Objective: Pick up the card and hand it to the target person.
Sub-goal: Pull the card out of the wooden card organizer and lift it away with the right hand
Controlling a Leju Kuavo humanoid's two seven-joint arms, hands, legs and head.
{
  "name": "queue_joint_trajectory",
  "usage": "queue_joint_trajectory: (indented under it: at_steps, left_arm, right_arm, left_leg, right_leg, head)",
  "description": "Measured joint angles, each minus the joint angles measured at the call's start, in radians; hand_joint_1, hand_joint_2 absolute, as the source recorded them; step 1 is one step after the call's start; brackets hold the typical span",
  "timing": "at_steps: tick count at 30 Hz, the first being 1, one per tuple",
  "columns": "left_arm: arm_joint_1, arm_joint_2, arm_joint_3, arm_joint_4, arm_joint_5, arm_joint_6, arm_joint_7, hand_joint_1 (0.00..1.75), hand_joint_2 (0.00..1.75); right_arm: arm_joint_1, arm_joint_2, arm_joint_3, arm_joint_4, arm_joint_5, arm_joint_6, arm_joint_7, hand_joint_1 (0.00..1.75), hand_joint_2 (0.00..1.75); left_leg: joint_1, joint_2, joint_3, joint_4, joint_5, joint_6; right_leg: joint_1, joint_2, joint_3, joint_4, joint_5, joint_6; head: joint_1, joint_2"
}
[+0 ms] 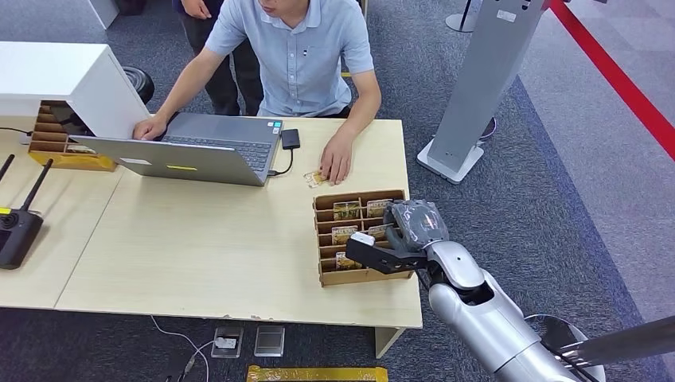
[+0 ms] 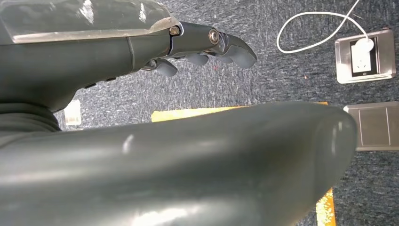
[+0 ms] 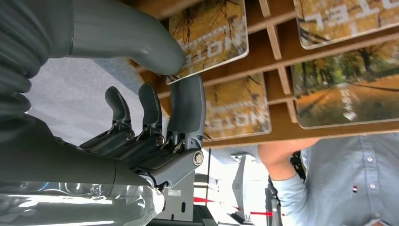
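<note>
A wooden card rack (image 1: 326,274) stands at the table's near right corner, with picture cards (image 1: 347,209) in its slots. My right hand (image 1: 402,239) reaches into the rack's right side. In the right wrist view its thumb (image 3: 141,44) and a finger pinch the edge of one autumn-picture card (image 3: 214,33), which sits askew from the other cards (image 3: 343,99). Across the table sits a person in a light blue shirt (image 1: 298,56), one hand (image 1: 336,159) flat beside a loose card (image 1: 315,178). My left hand (image 2: 141,52) hangs over the carpet, fingers apart, holding nothing.
An open laptop (image 1: 199,147) lies in front of the person, with a small black adapter (image 1: 290,138) beside it. A second wooden rack (image 1: 56,143) and a black remote with antennas (image 1: 16,231) sit at the left. A grey stand (image 1: 477,87) rises right of the table.
</note>
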Motion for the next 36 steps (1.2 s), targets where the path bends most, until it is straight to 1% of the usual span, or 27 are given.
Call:
queue_joint_trajectory:
  at_steps: [4, 14, 25, 30, 36]
  left_arm:
    - [0.0, 0.0, 0.0, 0.0, 0.0, 0.001, 0.0, 0.0, 0.0]
    - [0.0, 0.0, 0.0, 0.0, 0.002, 0.001, 0.0, 0.0, 0.0]
    - [0.0, 0.0, 0.0, 0.0, 0.003, 0.001, 0.0, 0.0, 0.0]
    - [0.0, 0.001, 0.0, 0.0, 0.001, 0.004, 0.0, 0.0, 0.0]
    - [0.0, 0.001, 0.0, 0.0, -0.008, 0.014, 0.0, 0.0, 0.0]
  right_arm:
    - [0.0, 0.0, 0.001, 0.001, -0.001, 0.0, 0.0, 1.26, 1.75]
    - [0.0, 0.0, 0.007, 0.001, -0.011, 0.002, 0.0, 1.17, 1.75]
    - [0.0, 0.0, 0.016, 0.001, -0.016, 0.003, 0.0, 1.38, 1.75]
    - [0.0, 0.001, 0.018, 0.001, -0.023, 0.003, -0.003, 1.53, 1.75]
    - [0.0, 0.004, 0.019, 0.001, -0.03, 0.003, -0.005, 1.55, 1.75]
  left_leg:
    - [0.0, 0.0, 0.0, 0.0, 0.0, 0.0]
    - [0.0, 0.0, 0.0, 0.0, 0.0, 0.0]
    - [0.0, 0.0, 0.0, 0.0, 0.0, 0.0]
    - [0.0, 0.0, 0.0, 0.0, 0.0, 0.0]
    - [0.0, 0.0, 0.0, 0.0, 0.0, 0.0]
  right_leg:
    - [0.0, 0.0, 0.0, 0.0, 0.0, 0.0]
    - [0.0, 0.0, 0.0, 0.0, 0.0, 0.0]
    - [0.0, 0.0, 0.0, 0.0, 0.0, 0.0]
    - [0.0, 0.0, 0.0, 0.0, 0.0, 0.0]
    - [0.0, 0.0, 0.0, 0.0, 0.0, 0.0]
  head:
    - [0.0, 0.0]
    - [0.0, 0.0]
    - [0.0, 0.0]
    - [0.0, 0.0]
    - [0.0, 0.0]
